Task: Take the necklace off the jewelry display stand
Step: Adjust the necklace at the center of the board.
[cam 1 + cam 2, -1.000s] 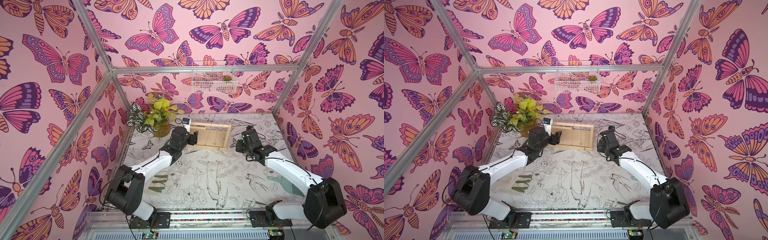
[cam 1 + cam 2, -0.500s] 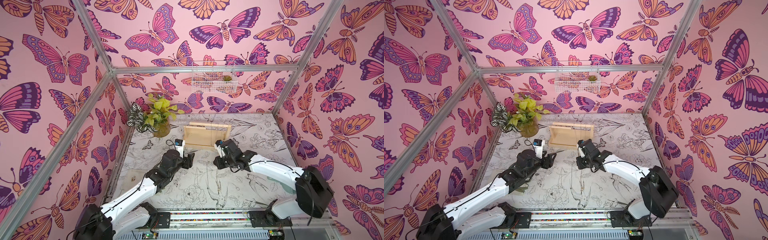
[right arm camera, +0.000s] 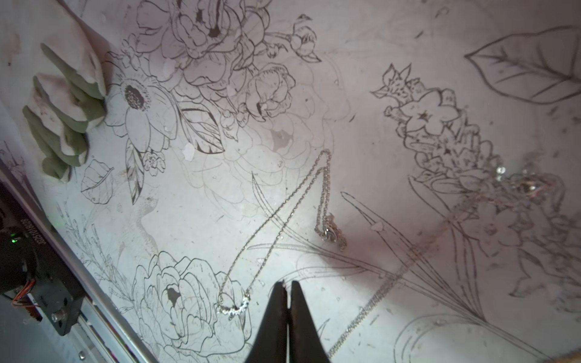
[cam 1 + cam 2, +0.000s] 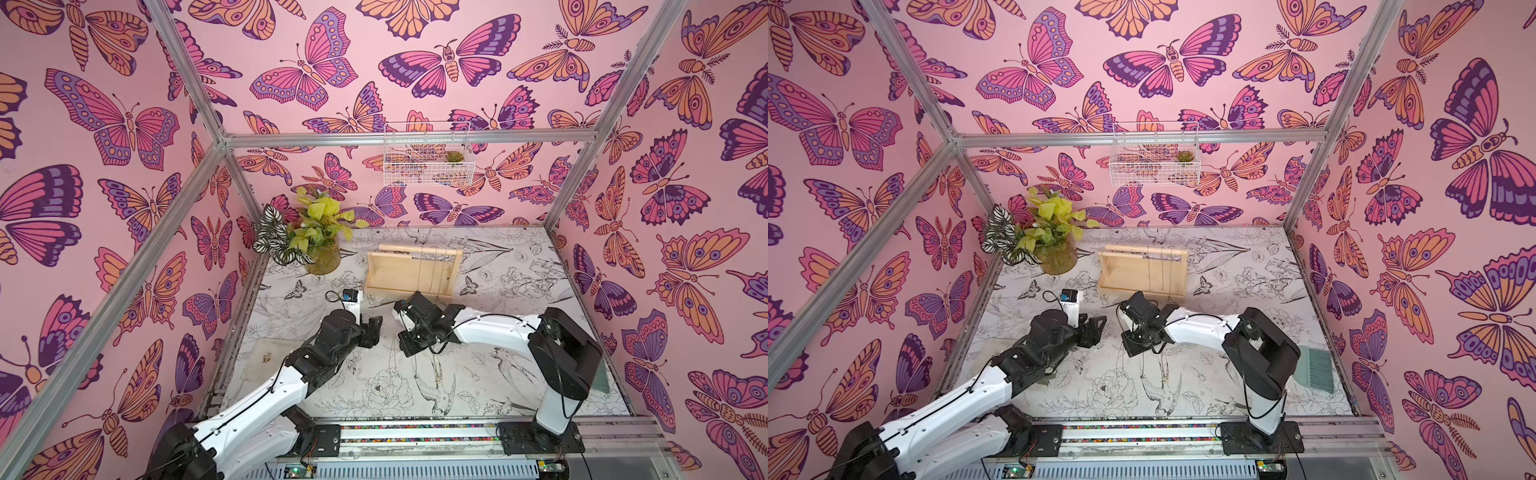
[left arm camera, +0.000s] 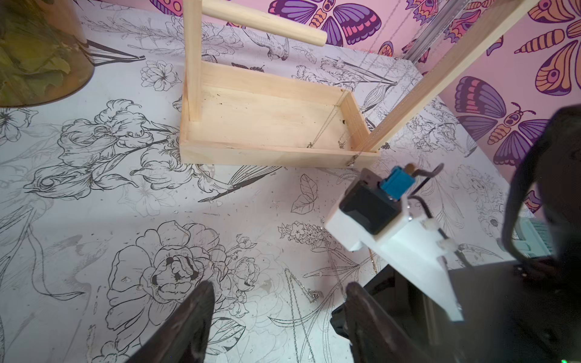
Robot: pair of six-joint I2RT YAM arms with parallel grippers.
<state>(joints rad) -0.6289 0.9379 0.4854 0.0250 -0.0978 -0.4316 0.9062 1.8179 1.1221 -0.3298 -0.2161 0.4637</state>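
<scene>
We see right fingers (image 3: 276, 314) shut w/ nothing held, by a necklace (image 3: 234, 308) flat on the worktop (image 3: 408, 47). Left fingers (image 5: 188, 320) apart, empty, near the wooden stand (image 4: 409, 276).

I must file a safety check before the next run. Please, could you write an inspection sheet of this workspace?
Surface: white table cover with black flower drawings, speckled with small marks.
Job's things: pale wooden jewelry display stand upright at the back, thin chains hanging from its crossbar; silver chain necklace lying flat on the cover.
Clutter: leafy potted plant in a back corner; teal brush near the right arm's base.
Grippers: left gripper open, empty; right gripper shut, nothing seen between its fingers.
Cables: black cables looped at the wrist cameras.
Surroundings: pink butterfly-print walls; white wire basket on the back wall.
</scene>
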